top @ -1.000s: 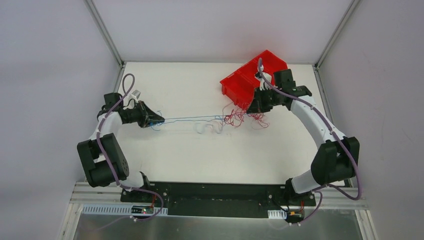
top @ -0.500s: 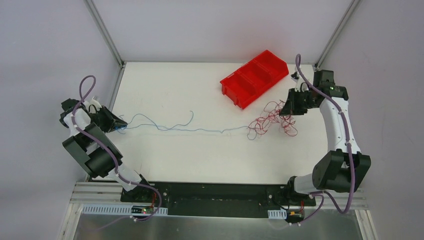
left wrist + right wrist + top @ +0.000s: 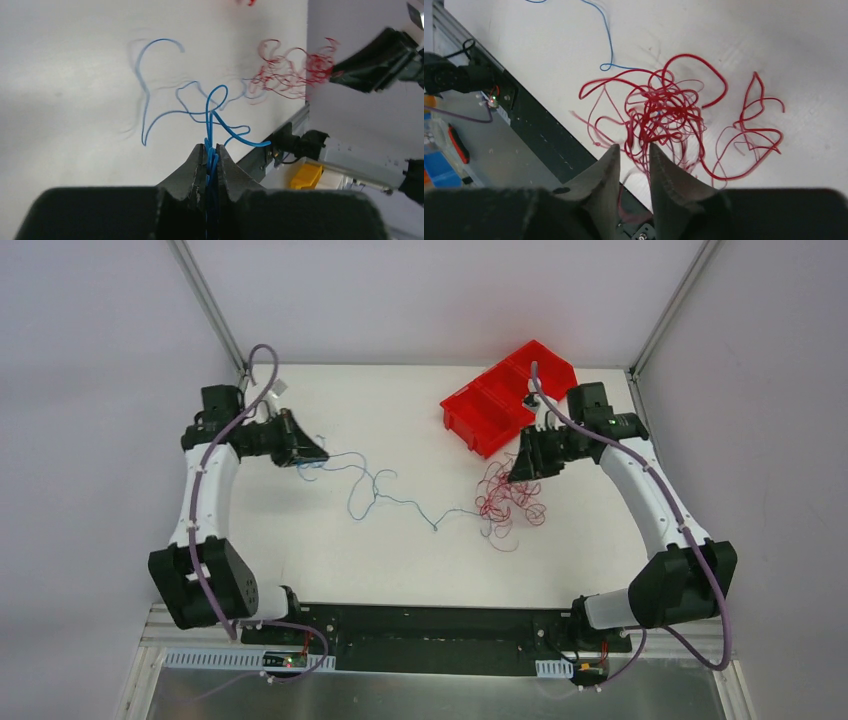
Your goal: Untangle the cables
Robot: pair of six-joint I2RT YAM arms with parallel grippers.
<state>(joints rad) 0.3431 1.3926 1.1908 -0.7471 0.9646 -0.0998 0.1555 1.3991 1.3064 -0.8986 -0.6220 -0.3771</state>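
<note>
Left pincer (image 3: 207, 162) clamps blue cable (image 3: 208, 125) outside bin (image 3: 465, 425).

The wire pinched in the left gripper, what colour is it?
Blue. The wire shows best in the left wrist view, clamped in the left gripper.

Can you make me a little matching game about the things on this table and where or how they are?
1. blue wire
2. red wires
3. bin
4. right gripper

A. jaws slightly apart
B. at the far edge of the table
C. pinched in the left gripper
D. a loose tangle above the table

Pairs: 1-C, 2-D, 3-B, 4-A
</note>
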